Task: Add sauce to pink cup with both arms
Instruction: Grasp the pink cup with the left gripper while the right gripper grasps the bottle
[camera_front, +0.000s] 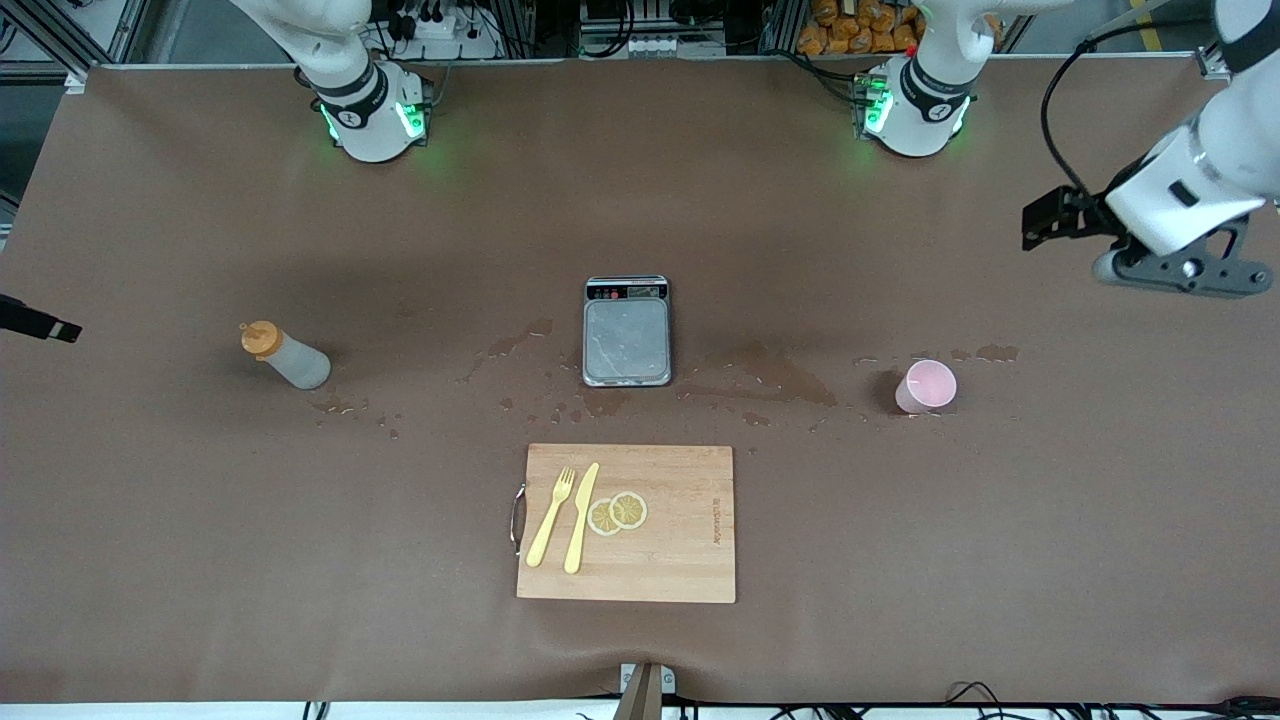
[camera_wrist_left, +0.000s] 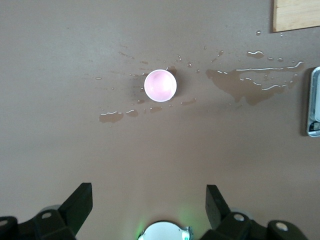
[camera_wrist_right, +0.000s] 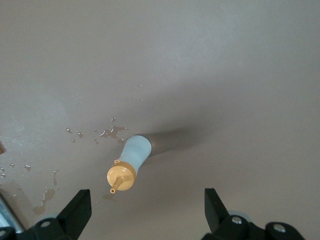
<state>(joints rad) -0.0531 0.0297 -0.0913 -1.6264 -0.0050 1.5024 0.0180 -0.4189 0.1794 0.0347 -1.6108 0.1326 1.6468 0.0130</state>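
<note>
Brown table, sauce upright, pink cup, both hands wide open, empty, mostly cropped.

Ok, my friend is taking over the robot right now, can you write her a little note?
Left gripper: open, holding nothing, up over the table's left-arm end, above the pink cup.
Right gripper: open, holding nothing, above the sauce bottle.
Pink cup stands upright among spilled puddles and looks empty.
Sauce bottle stands toward the right arm's end, orange cap on.
The kitchen scale sits between them; the cutting board lies nearer the camera.
Done: nothing picked up.
Left: grab bottle and cup, squeeze sauce into cup.
</note>
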